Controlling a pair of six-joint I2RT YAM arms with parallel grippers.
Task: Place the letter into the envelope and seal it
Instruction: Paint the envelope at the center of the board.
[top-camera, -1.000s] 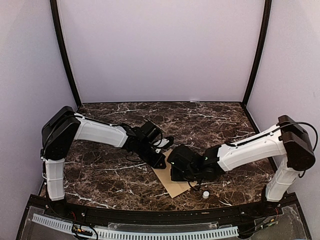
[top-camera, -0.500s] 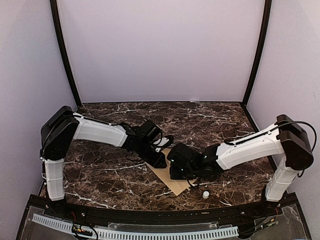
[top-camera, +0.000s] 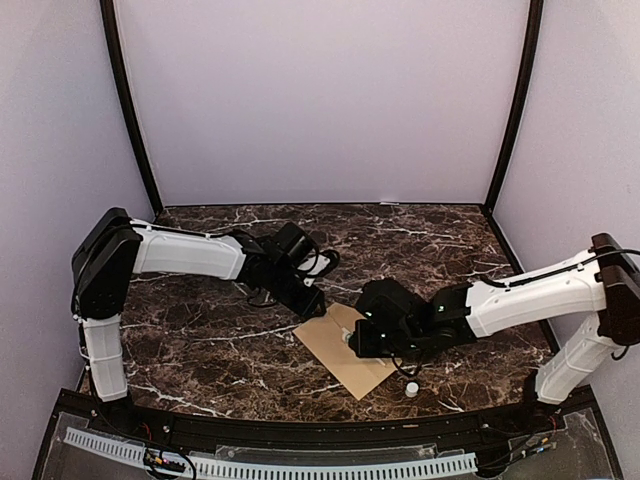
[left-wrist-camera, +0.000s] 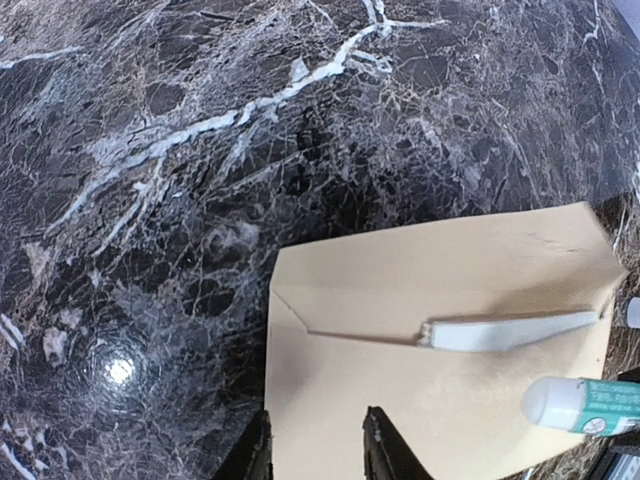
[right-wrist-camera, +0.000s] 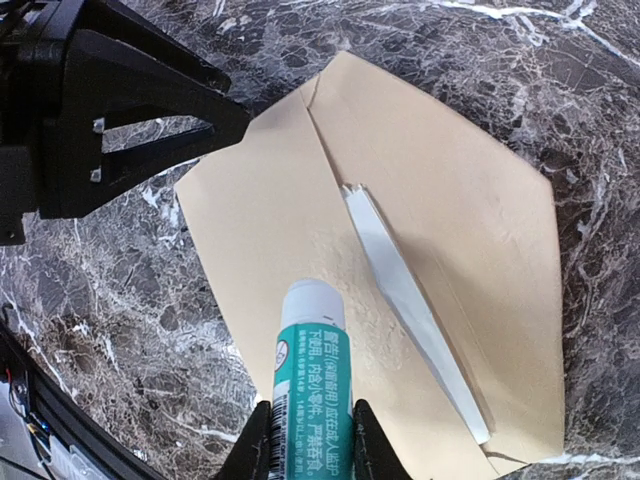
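The kraft-brown envelope (top-camera: 338, 358) lies flat on the marble table, its pointed flap (right-wrist-camera: 470, 190) open. A thin white strip of the letter (right-wrist-camera: 408, 298) shows at the envelope's mouth (left-wrist-camera: 505, 333); the rest of the letter is hidden inside. My right gripper (right-wrist-camera: 311, 425) is shut on a teal glue stick (right-wrist-camera: 310, 365), whose white tip hovers over the envelope body (left-wrist-camera: 440, 270) beside the strip. My left gripper (left-wrist-camera: 315, 452) is open just above the envelope's left end, with nothing between its fingers. From above, the left gripper (top-camera: 311, 306) stands at the envelope's far-left corner and the right gripper (top-camera: 357, 340) over its middle.
A small white cap (top-camera: 411, 388) lies on the table near the front edge, right of the envelope. Dark marble table (top-camera: 200, 340) with purple walls on three sides. The left arm's black fingers (right-wrist-camera: 150, 120) show close to the envelope's corner in the right wrist view.
The left gripper has opened and drawn back toward the far left. The right arm with the glue stick has risen a little, uncovering more of the envelope.
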